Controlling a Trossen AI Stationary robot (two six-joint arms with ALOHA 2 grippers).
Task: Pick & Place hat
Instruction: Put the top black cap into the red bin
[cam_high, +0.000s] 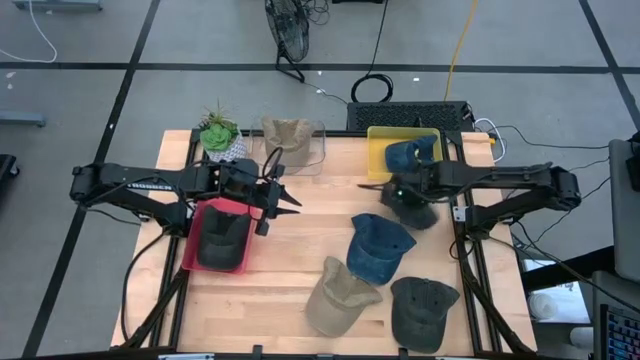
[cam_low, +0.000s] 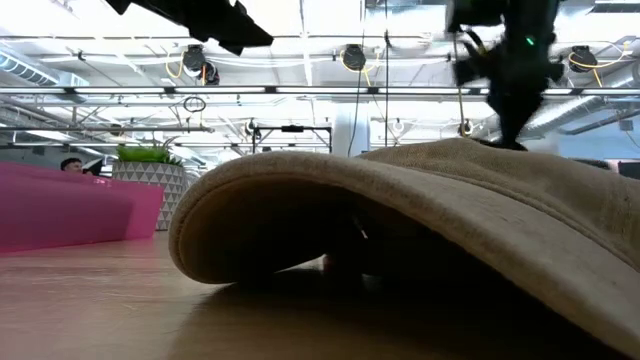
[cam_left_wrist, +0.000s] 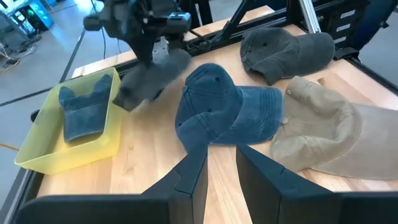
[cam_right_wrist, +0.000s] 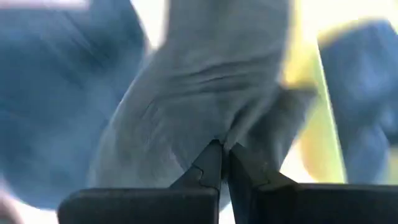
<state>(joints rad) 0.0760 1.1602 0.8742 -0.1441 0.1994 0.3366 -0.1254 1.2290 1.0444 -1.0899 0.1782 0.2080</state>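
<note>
My right gripper is shut on a dark grey hat just in front of the yellow bin, which holds a blue hat. In the left wrist view the grey hat hangs under that gripper. My left gripper is open and hovers beside the red bin, which holds a dark hat. Three hats lie flat on the table: a blue hat, a tan hat and a dark grey hat. My right gripper pinches a raised fold of the grey hat's cloth between its two fingertips, coming from above. The hat hangs tilted below the fingers. I cannot tell whether its lower end touches the table.
A clear bin with a tan hat and a potted plant stand along the far edge. Bare wood lies between the red bin and the loose hats. In the low view the tan hat fills the foreground.
</note>
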